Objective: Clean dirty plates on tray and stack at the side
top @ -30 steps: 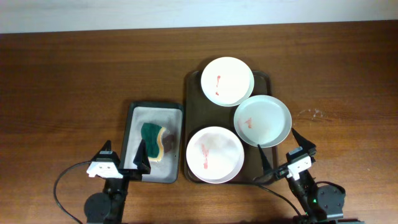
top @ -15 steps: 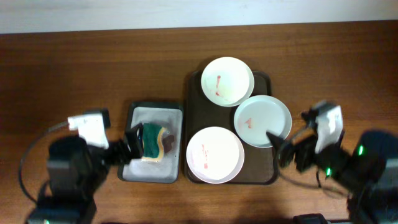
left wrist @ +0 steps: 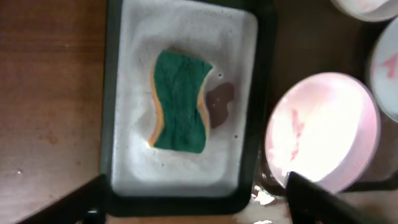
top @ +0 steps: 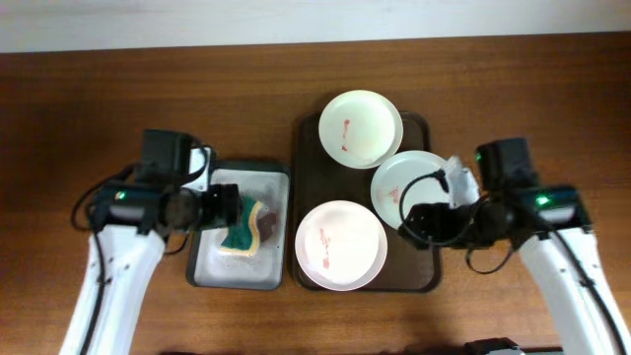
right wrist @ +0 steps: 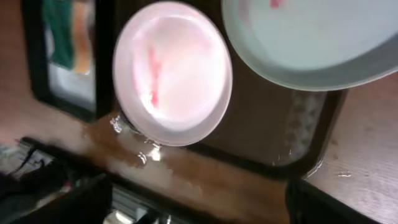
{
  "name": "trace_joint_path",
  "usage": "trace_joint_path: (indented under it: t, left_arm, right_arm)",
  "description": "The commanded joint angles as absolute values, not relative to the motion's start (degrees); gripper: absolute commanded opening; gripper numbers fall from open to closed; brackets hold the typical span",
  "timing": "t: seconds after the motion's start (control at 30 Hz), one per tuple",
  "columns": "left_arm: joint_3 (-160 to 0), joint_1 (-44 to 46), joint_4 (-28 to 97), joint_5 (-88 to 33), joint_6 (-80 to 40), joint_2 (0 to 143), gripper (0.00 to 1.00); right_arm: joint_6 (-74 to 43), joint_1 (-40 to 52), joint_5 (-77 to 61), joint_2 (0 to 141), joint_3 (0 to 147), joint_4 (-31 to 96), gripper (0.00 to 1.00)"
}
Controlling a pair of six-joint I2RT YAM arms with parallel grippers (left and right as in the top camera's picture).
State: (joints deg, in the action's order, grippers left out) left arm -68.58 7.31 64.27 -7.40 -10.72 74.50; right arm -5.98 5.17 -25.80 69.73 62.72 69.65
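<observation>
Item 1, worktop [top: 118,108]: brown wood, carrying everything listed below.

Item 2, brown tray [top: 307,182]: set right of centre. 3 plates are held on it.

Item 3, upper plate [top: 361,128]: white, marked with red streaks, placed at the far end of the brown tray.

Item 4, right plate [top: 402,183]: pale, marked with 1 small red spot. Its edge is carried out past the tray's right rim, and part of it is covered by the right arm in the overhead view.

Item 5, lower plate [top: 340,245]: white, smeared with pink, placed at the near end of the brown tray.

Item 6, small tray [top: 240,285]: dark-rimmed with a white floor, set just beside the brown tray on its left.

Item 7, sponge [top: 242,235]: green on top with a yellow layer beneath, laid inside the small tray. A brown smudge [left wrist: 219,102] is seen next to it.

Item 8, left pincer [left wrist: 196,183]: spread wide, nothing gripped, held above the small tray, close to the sponge.

Item 9, right pincer [right wrist: 199,186]: spread wide, nothing gripped, held above the near edge of the right plate.
</observation>
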Motion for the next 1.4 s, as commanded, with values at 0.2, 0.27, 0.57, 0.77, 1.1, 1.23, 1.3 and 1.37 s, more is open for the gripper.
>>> trace_joint_path:
  t: [0.2,0.27,0.57,0.77,1.1,1.23,1.3,1.37]
  left_arm:
    - [-59.72,9.69,48.14,0.91,-17.28,99.94,0.38]
    - [-59.72,9.74,44.62,-1.5,-16.27,104.88,0.33]
    - [-70.85,10.09,55.2,-3.7,-14.46,101.69,0.51]
    - [-62.94,12.58,48.62,-3.66,-13.74,101.34,0.65]
    - [-65.01,15.07,48.66,-2.37,-13.19,98.87,0.0]
    - [-78.78,15.14,59.24,-7.79,-13.15,95.0,0.0]
    - [-82.06,15.14,62.67,-7.79,-13.17,92.75,0.0]
    - [-82.56,15.14,64.38,-7.77,-13.15,90.65,0.0]
  right_arm:
    - [-6.96,9.04,-23.46,69.38,56.14,66.54,0.8]
    - [-6.96,9.06,-23.46,69.38,56.14,66.54,0.8]
    - [-6.96,9.06,-23.49,73.38,56.14,65.54,0.77]
    - [-7.03,9.06,-23.49,73.41,55.79,65.91,0.78]
    - [-10.59,9.06,-23.53,73.8,44.29,49.54,0.55]
    - [-12.29,15.31,-22.98,77.87,42.63,41.41,0.55]
    - [-21.08,19.62,-13.15,82.48,42.65,39.62,0.53]
    - [-22.0,21.04,-11.99,87.11,42.7,36.38,0.47]
